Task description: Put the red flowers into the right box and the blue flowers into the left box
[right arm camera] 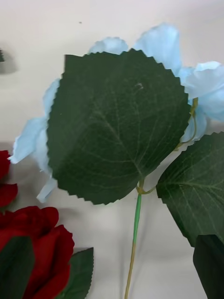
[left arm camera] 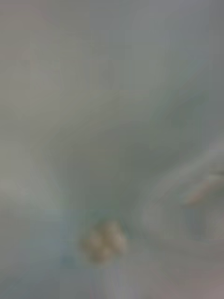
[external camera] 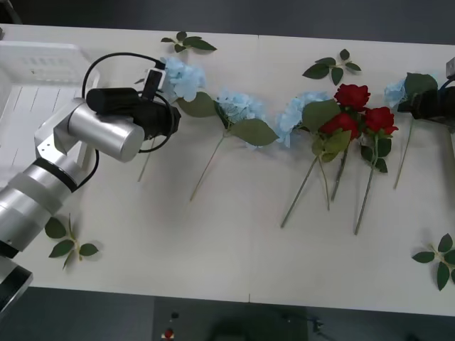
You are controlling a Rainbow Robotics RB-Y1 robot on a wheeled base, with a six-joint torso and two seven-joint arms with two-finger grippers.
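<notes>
Several blue flowers lie in a row across the table: one at the left, two in the middle, one at the right. Three red flowers lie close together right of centre. My left gripper is at the leftmost blue head, and the wrist hides how it stands. The left wrist view is a grey-green blur at very close range. My right gripper hovers at the rightmost blue flower, whose big leaf covers the head. The left box is at the far left. A thin pale rim of the right box shows at the right edge.
Loose green leaf sprigs lie at the back, the front left and the front right. A red rose lies close beside the rightmost blue flower. Bare table stretches along the front.
</notes>
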